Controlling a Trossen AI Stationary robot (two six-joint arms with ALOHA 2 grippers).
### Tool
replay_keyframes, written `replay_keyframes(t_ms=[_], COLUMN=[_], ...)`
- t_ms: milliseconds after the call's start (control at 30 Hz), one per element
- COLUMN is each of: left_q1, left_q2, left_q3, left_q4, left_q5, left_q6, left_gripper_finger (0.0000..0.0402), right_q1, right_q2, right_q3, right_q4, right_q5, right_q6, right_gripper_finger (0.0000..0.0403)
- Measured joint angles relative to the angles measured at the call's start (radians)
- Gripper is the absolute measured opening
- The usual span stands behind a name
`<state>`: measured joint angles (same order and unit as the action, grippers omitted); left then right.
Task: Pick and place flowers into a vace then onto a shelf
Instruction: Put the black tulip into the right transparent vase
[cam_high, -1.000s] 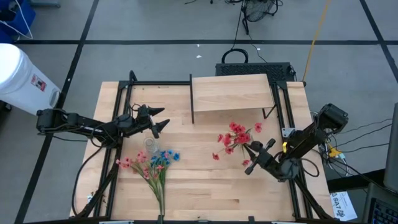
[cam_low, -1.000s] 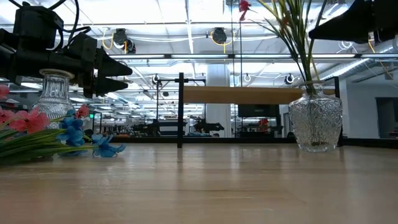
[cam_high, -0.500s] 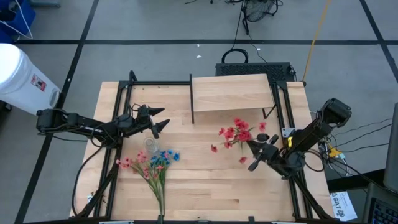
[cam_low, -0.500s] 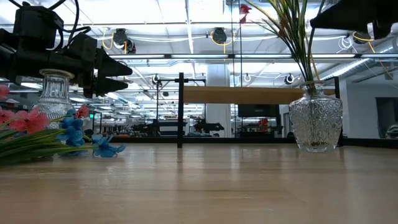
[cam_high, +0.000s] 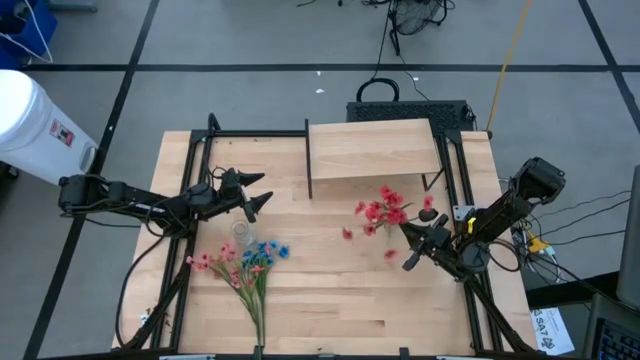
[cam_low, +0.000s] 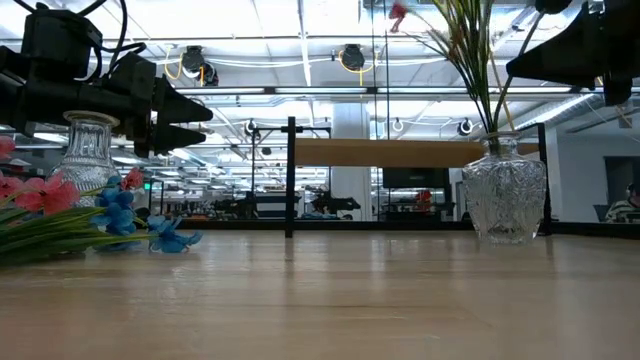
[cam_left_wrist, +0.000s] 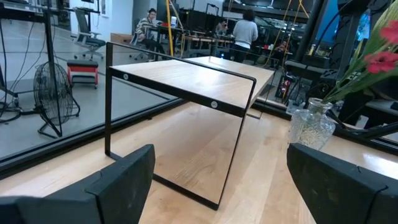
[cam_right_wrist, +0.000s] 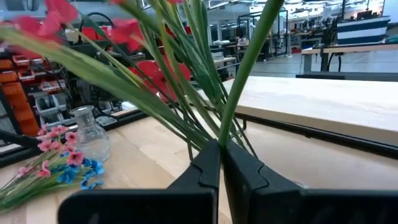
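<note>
Since a second ago the right gripper (cam_high: 421, 243) has carried the red-blossomed, green-stemmed flowers (cam_high: 384, 211) a little farther toward the light wood shelf on thin black legs (cam_high: 372, 149), and the cut-glass vase (cam_low: 504, 194) holding their stems has shifted slightly to the left in the low view. That gripper is closed on the stems above the vase; its wrist view shows the two dark fingers (cam_right_wrist: 208, 167) pinched together around a bunch of green stalks. The red blossoms now sit just in front of the shelf's near edge, over the wooden counter (cam_high: 330, 300).

On the other side, the left gripper (cam_high: 256, 193) hovers above the counter with its fingers spread wide and nothing between them, pointing toward the shelf. Just beside it stands a small clear glass vase (cam_high: 241, 233), empty and upright. A loose spray of pink and bright blue flowers on green stems (cam_high: 245, 265) lies flat on the counter next to that vase, blossoms toward it and stems trailing to the counter's near edge.

A white cylindrical bin (cam_high: 35, 125) stands on the floor beyond the counter's left side.
</note>
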<state>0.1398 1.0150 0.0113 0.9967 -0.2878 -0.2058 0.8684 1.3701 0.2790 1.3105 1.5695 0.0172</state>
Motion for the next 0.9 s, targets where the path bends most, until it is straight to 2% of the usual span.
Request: replay_keyframes(t_ms=[133, 333, 667, 900], left_q1=[0.0, 0.0, 0.0, 0.0], left_q2=[0.0, 0.0, 0.0, 0.0], left_q3=[0.0, 0.0, 0.0, 0.0], left_q4=[0.0, 0.0, 0.0, 0.0], left_q5=[0.0, 0.0, 0.0, 0.0], left_q6=[0.0, 0.0, 0.0, 0.0], left_gripper_finger=[0.0365, 0.0365, 0.0365, 0.0365], right_q1=[0.0, 0.0, 0.004, 0.069], right_q2=[0.0, 0.0, 0.0, -0.015], right_q3=[0.0, -0.001, -0.001, -0.001], right_q4=[-0.002, -0.004, 0.002, 0.01], right_q5=[0.0, -0.001, 0.001, 0.001], right_q6=[-0.01, -0.027, -0.028, -0.071], right_gripper_finger=[0.0004, 0.0039, 0.0151, 0.0218])
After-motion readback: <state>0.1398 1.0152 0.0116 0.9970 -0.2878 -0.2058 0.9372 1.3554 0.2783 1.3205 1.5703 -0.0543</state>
